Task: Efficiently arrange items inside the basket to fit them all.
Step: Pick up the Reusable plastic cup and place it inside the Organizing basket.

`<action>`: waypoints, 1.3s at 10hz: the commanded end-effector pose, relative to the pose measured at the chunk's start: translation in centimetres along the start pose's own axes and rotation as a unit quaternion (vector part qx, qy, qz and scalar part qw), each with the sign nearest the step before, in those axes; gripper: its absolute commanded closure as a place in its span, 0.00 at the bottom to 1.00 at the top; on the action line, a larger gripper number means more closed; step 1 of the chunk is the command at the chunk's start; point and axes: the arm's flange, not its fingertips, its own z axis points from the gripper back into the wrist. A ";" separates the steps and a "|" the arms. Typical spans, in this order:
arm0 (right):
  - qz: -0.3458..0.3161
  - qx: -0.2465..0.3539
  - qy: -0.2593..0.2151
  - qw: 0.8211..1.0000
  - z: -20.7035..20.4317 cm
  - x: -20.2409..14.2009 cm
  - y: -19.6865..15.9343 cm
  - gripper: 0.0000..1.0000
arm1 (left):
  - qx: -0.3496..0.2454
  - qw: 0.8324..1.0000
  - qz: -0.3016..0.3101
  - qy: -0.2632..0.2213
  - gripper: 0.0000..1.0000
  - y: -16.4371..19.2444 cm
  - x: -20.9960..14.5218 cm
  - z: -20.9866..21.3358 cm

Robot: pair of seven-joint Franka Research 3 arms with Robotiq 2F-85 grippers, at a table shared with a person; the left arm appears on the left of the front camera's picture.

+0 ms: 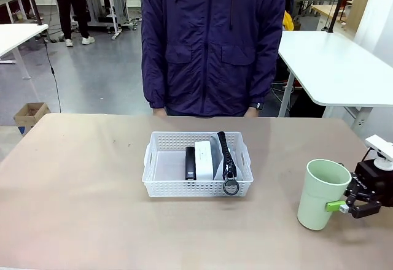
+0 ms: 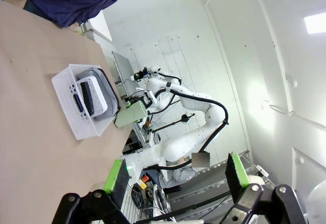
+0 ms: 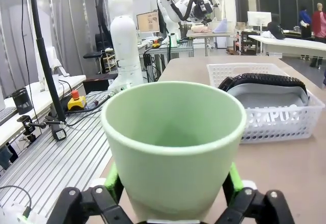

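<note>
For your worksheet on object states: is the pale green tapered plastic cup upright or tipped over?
Upright. The pale green tapered plastic cup stands on its narrow base on the table, open mouth upward, and the right wrist view looks into its empty inside.

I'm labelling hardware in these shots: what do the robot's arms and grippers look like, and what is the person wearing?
The right gripper is black with angular linkages, bright green pads and a white wrist block. The left gripper has the same black fingers and green pads. The right arm is glossy white with rounded joints and black cables. The person wears a dark purple zip jacket with chest pockets.
</note>
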 end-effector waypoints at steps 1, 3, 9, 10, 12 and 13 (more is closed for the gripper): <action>0.011 -0.006 0.006 1.000 -2.1 0.0 4.6 0.60 | 0.003 1.000 0.000 0.000 0.00 -0.3 -0.3 -0.3; 0.005 -0.005 0.005 1.000 -1.9 0.0 4.6 1.00 | 0.003 1.000 0.000 0.000 0.00 -0.3 -0.3 -0.3; -0.101 -0.187 -0.015 0.977 0.1 10.5 7.2 0.71 | 0.003 1.000 0.000 0.000 0.00 -0.3 -0.3 -0.3; -0.113 -0.202 -0.011 0.973 0.5 12.8 8.2 1.00 | 0.003 1.000 0.000 0.000 0.00 -0.3 -0.3 -0.3; -0.180 -0.258 0.026 0.949 2.3 15.5 9.0 1.00 | 0.003 1.000 0.000 0.000 0.00 -0.3 -0.3 -0.3; -0.200 -0.265 0.041 0.942 2.9 16.3 9.1 0.71 | 0.003 1.000 0.000 0.000 0.00 -0.3 -0.3 -0.3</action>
